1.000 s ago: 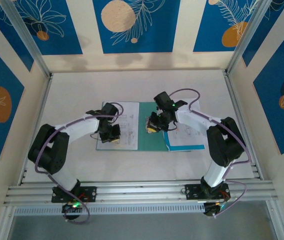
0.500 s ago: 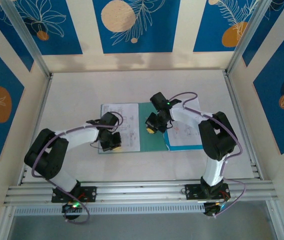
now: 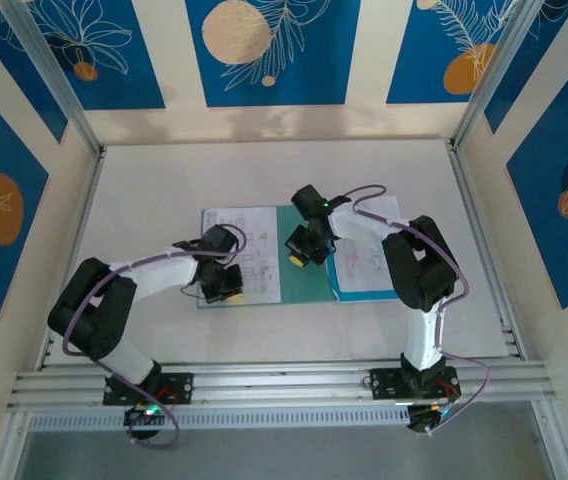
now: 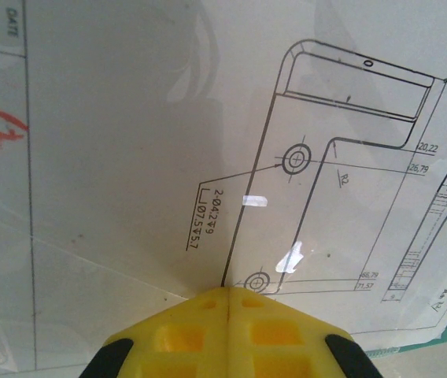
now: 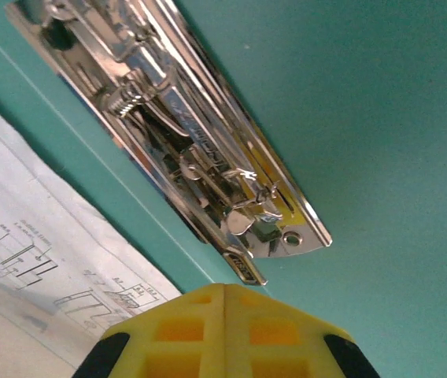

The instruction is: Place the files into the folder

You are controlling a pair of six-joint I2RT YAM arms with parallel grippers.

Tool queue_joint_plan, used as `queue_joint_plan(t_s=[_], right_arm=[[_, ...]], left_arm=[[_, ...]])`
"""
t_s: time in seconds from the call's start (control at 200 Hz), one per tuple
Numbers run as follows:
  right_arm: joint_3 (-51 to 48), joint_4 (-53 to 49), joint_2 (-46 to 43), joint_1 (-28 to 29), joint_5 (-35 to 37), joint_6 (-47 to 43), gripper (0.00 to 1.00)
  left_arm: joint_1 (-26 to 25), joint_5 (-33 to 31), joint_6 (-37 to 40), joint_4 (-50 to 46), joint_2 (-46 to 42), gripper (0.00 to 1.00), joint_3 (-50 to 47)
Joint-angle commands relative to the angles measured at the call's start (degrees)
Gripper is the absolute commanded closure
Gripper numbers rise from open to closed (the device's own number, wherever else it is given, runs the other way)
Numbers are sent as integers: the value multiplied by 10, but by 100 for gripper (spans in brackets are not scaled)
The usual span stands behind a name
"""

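while left pincer [image 4: 227, 296] sits clenched over files [image 4: 129, 157], right pincer [image 5: 225, 291] sits clenched over folder [image 5: 381, 118].

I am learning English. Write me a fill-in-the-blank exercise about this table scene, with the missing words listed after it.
1. The left hand is over a white sheet printed with a technical ____.
2. The right hand is over the ____ folder.
3. The folder's shiny clip is made of ____.
4. Both hands are ____, not open.

Missing words: drawing; teal; metal; shut
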Motion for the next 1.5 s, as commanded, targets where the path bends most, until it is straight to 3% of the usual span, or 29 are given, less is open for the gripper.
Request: queue_joint_plan(t_s=[0.0,0.525,1.49], right_arm=[[20,-28,11,8,13,13,100],[55,-72,43,24,60,13,100],[163,-256,148,49,199,-1,100]], left_arm=[[-9,2,0,-36,6,100,-14],[-9,-1,2,-39,7,100,-14],[-9,-8,0,-52,10,100,-17]])
